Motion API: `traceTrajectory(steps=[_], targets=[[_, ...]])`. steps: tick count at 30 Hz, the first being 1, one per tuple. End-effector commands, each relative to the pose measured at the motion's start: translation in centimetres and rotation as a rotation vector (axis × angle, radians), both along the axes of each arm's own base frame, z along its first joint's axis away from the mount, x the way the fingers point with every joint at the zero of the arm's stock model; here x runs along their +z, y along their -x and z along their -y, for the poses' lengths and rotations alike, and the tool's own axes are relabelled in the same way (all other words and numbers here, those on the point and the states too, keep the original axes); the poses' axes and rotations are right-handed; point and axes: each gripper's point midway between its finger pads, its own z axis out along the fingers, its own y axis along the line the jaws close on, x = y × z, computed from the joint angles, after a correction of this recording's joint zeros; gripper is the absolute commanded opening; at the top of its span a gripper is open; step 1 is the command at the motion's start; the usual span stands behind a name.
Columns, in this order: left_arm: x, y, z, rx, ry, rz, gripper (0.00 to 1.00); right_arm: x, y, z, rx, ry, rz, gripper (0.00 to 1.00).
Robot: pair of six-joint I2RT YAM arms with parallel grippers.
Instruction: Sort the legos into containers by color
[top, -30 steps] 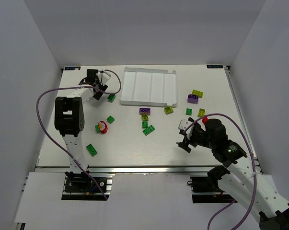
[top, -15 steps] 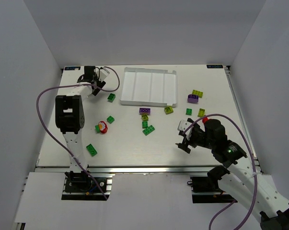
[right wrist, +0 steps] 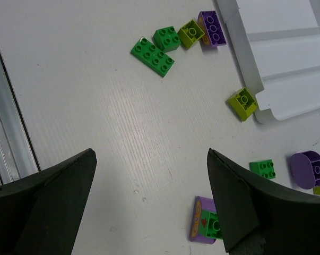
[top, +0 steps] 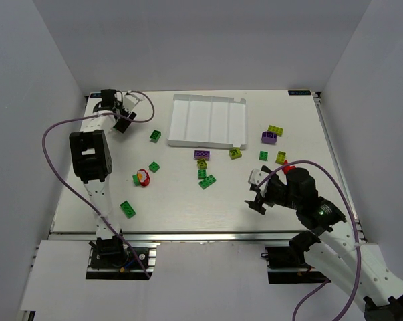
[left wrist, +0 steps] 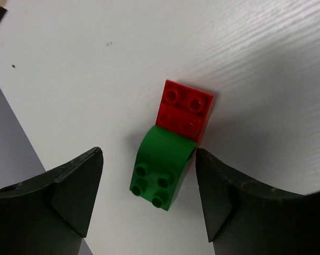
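2 bricks lay touching end to end at the far left corner of the table (top: 174,200): a red brick (left wrist: 185,110) and a green brick (left wrist: 161,172) with a rounded top. Whether they were clipped together could not be told. The left fingers (top: 119,120) hung directly over them, spread apart and holding nothing. In the left wrist view the green brick sat between the 2 tips with a gap on each side, and the red brick lay just beyond it. The pair's long axis ran roughly straight out from the wrist, across the line on which the fingers close, so a squeeze would likely meet the green brick's 2 flanks. The 2 colours would probably need parting before either could be sorted.

The tray (top: 208,120) lay at the far middle of the table, to the right of the left fingers and near them. Its 4 compartments showed no bricks in the top view. The right fingers (top: 257,198) were wide apart and empty, hovering at the near right, well apart from the pair, so the left arm was plainly the nearer. The other loose bricks (top: 207,181) lay scattered on the table to the tray's left, around its near edge and to its right.
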Motion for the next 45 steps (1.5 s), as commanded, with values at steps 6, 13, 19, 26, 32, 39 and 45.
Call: traceTrajectory(steps=[6,13,19,26,32,39,45], targets=[[-0.4,1.2,1.7,-0.073,0.086,-0.073,0.78,1.9,-0.3,-0.4,0.006,-0.041,0.063,0.89],[-0.8,1.8,2.4,-0.081,0.13,-0.105,0.71,2.0,-0.1,-0.5,0.013,-0.048,0.069,0.89],[-0.1,1.8,2.3,-0.046,0.138,-0.091,0.76,2.1,0.0,-0.5,0.014,-0.05,0.072,0.89],[0.9,1.2,1.6,0.034,0.14,-0.046,0.78,2.1,0.0,-0.5,0.016,-0.051,0.072,0.89],[1.6,0.8,1.3,0.101,0.162,-0.023,0.75,2.3,0.0,-0.5,0.017,-0.055,0.078,0.89],[2.2,0.7,1.3,0.122,0.179,-0.017,0.7,2.4,0.1,-0.6,0.02,-0.057,0.081,0.89],[2.3,1.0,1.5,0.125,0.191,-0.028,0.69,2.4,0.1,-0.5,0.02,-0.059,0.084,0.9]])
